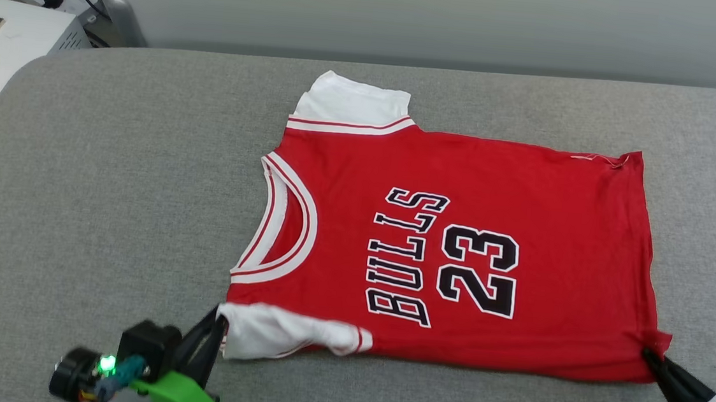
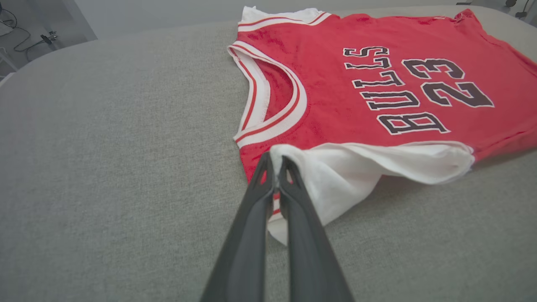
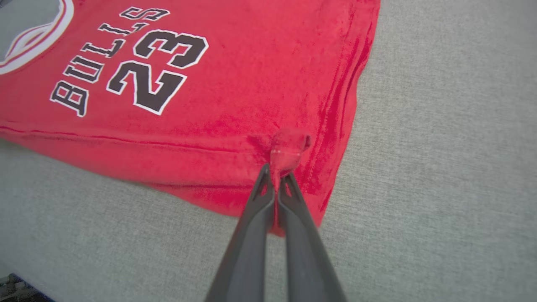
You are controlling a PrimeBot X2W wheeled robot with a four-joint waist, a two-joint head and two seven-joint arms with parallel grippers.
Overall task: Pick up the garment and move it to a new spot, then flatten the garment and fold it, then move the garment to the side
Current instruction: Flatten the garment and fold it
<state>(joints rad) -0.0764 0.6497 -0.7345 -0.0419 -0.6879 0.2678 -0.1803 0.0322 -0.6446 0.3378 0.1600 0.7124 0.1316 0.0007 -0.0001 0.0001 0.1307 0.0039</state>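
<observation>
**Desk:** What do your jaws have?

**Me:** On the left gripper [image 2: 277, 161] they are pinched shut on white cloth at the cuff end of the near sleeve [image 2: 377, 165]. On the right gripper [image 3: 275, 172] they are closed on the near hem corner [image 3: 289, 147], with a little nub of red bunched above the tips. So I hold both ends of the edge nearest me.

**Desk:** And the shirt itself?

**Me:** The shirt [image 1: 457, 234] lies face up around the middle of the grey bench [image 1: 108, 207], collar [image 1: 286, 221] to my left, hem to my right. The body looks smooth. The far sleeve [image 1: 353, 101] sticks out flat, and the near one is rumpled.

**Desk:** Which step, then?

**Me:** I judge the flattening about done and the fold starting. Next I'd raise both ends evenly, keeping the edge taut, carry it towards the far edge and lay it down square. The near sleeve may need tucking inside.
</observation>
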